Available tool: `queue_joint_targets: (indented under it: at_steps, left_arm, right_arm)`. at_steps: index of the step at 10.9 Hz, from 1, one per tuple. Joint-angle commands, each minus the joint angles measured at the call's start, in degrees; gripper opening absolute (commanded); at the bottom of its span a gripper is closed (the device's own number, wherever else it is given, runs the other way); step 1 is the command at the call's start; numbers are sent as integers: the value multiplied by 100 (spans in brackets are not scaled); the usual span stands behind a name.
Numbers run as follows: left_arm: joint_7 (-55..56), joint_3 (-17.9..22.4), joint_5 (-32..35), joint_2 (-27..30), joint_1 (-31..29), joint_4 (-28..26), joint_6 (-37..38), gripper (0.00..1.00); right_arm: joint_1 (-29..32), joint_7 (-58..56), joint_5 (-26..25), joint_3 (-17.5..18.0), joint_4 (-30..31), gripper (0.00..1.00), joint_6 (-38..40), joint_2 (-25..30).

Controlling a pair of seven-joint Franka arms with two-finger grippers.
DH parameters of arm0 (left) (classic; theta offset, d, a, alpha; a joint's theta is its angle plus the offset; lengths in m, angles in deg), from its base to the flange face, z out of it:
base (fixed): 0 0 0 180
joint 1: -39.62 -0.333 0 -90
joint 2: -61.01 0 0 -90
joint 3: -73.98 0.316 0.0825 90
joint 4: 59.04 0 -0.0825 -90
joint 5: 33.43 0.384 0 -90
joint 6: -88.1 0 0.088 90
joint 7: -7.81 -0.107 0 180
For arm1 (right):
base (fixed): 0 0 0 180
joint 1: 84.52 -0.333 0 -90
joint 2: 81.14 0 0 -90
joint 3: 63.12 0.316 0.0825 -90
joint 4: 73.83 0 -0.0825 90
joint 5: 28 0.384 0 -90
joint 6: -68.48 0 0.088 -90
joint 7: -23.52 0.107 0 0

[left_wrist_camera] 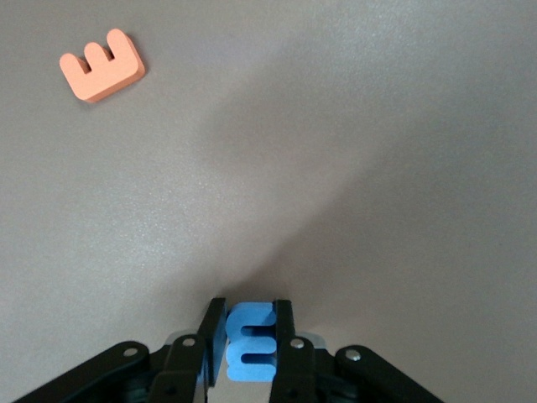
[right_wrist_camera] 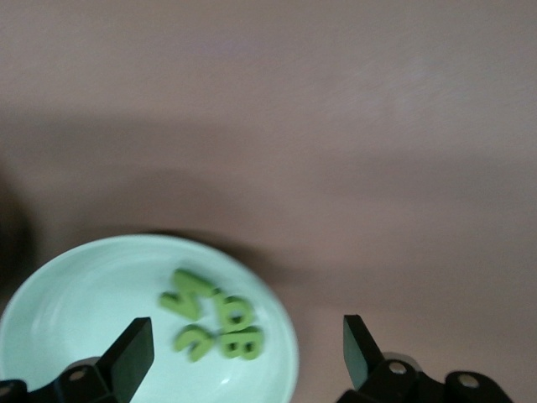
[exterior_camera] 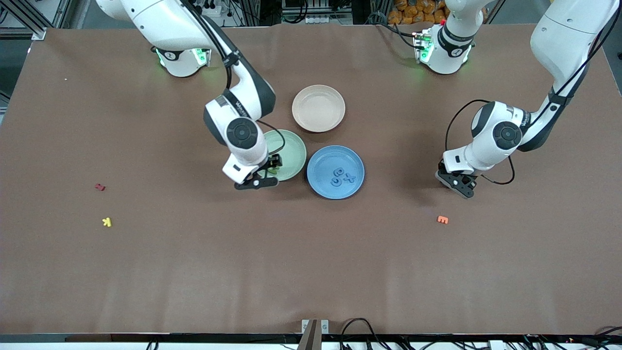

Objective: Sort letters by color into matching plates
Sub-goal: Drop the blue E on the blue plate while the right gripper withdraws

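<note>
Your left gripper point(left_wrist_camera: 250, 344) pinches a blue letter point(left_wrist_camera: 252, 342); lift it straight, then carry it to the blue plate point(exterior_camera: 320, 187). Your right gripper point(right_wrist_camera: 243, 353) hangs open over the green plate point(right_wrist_camera: 50, 294).

You have a brown bench point(exterior_camera: 311, 272) carrying a few stray pieces. A beige-pink plate point(exterior_camera: 319, 108) sits near the middle of it and holds nothing. Toward the right arm's end you can see a small dark red letter point(exterior_camera: 100, 187) lying flat, and a yellow letter point(exterior_camera: 107, 222) close by, nearer to the front camera. Toward the left arm's end an orange letter point(exterior_camera: 442, 219) lies flat by itself, shaped like an E in the left wrist view. At the near edge of the bench, black cables point(exterior_camera: 359, 325) trail along the rim.
</note>
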Motion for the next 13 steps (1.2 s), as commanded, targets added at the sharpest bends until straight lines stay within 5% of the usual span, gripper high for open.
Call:
queue_joint_targets:
  at_steps: [1, 7, 13]
  left_arm:
    - [222, -369, 25, -39, -63, 389, 618, 0]
    - [1635, -1196, -687, -82, 129, 1084, 1595, 0]
    - [4340, -1188, -696, -776, 1552, 1910, 1711, 0]
  right_arm:
    - [349, -639, -18, -265, -403, 100, 571, 20]
    - [1658, -1966, -18, -380, -747, 100, 713, 91]
    - [2810, -3110, -26, -547, -897, 100, 687, 100]
